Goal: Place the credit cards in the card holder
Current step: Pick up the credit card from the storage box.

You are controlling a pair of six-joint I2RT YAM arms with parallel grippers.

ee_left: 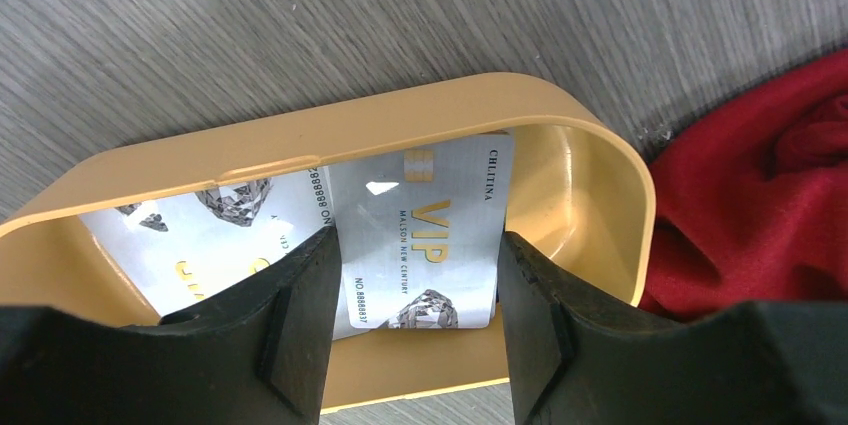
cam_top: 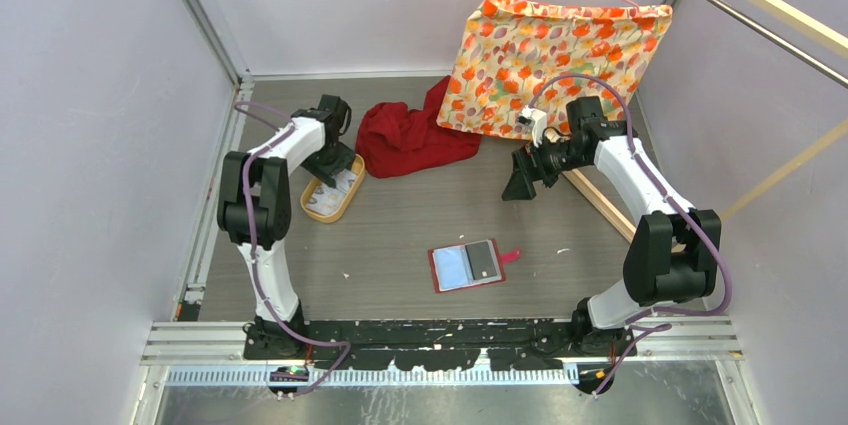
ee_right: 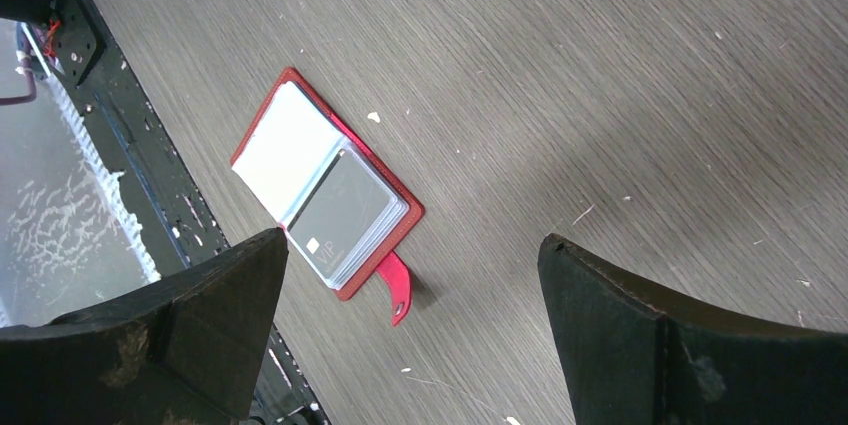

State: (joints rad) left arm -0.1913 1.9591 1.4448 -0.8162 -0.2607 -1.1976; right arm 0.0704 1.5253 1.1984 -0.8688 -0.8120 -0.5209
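Reading "VIP", card [ee_left: 425, 245] lies in tray [ee_left: 600, 175].

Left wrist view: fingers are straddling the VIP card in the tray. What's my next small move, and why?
Probably open the left gripper to let go of the VIP card: the jaws are closed on its side edges in the tan tray, and the card holder lies open, waiting.

Left tool [ee_left: 418, 320] fingers hide part of one card's lower edge

On the whitish credit card [ee_left: 425, 240] in the tan tray [ee_left: 600, 160], "VIP", "MAISON NEW CENTURY", "CHLITINA" and "NO.8888837" are printed.
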